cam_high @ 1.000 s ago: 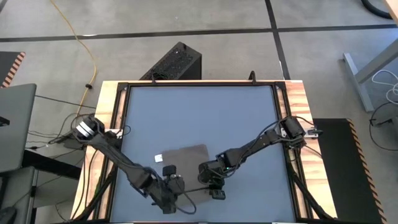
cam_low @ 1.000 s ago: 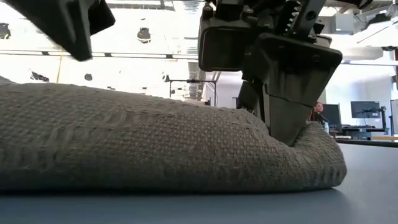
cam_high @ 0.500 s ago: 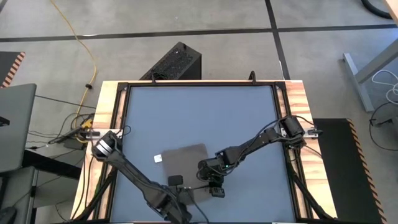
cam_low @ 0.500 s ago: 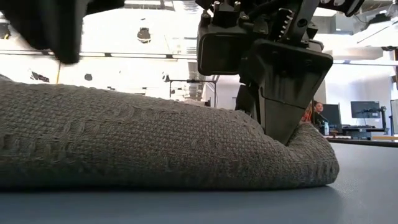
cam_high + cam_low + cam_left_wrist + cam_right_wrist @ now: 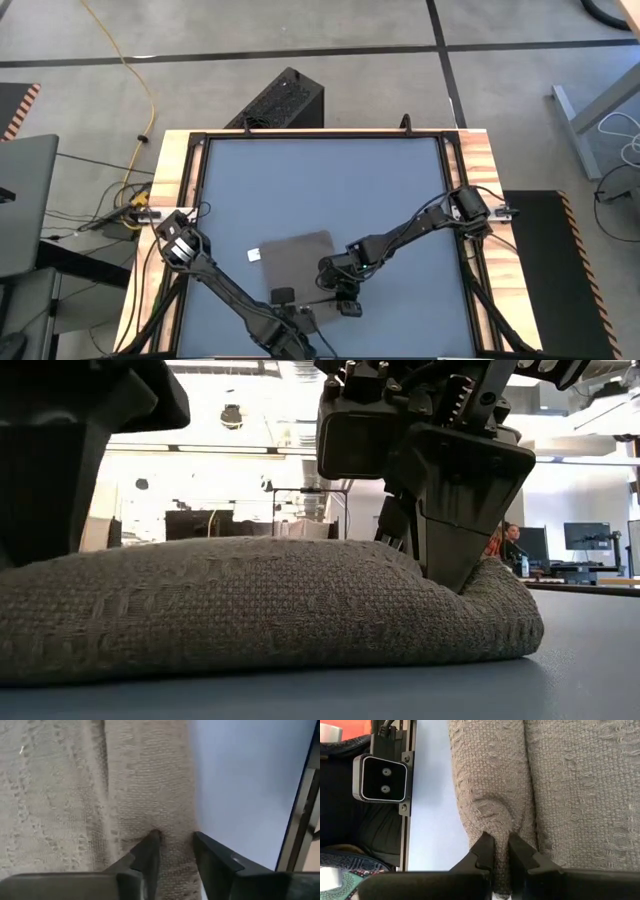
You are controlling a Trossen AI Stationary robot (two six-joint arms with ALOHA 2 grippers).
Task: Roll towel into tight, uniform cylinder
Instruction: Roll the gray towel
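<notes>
Right end effector (image 5: pixel 501 851) pinching the rolled edge of the towel (image 5: pixel 298 258), left end effector (image 5: pixel 175 851) spread astride that same fold, blue-grey worktop (image 5: pixel 330 185) beside both

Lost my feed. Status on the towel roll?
Right pincer shut on towel fold. Left pincer straddling same fold, not clamped. Nothing in the way.

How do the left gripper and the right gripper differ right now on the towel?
The right gripper is shut, pinching a bunched fold of the towel; the left gripper straddles the rolled edge with a gap between its fingers. In the high view the right sits at the towel's right end, the left near its front edge. Both work the same roll.
</notes>
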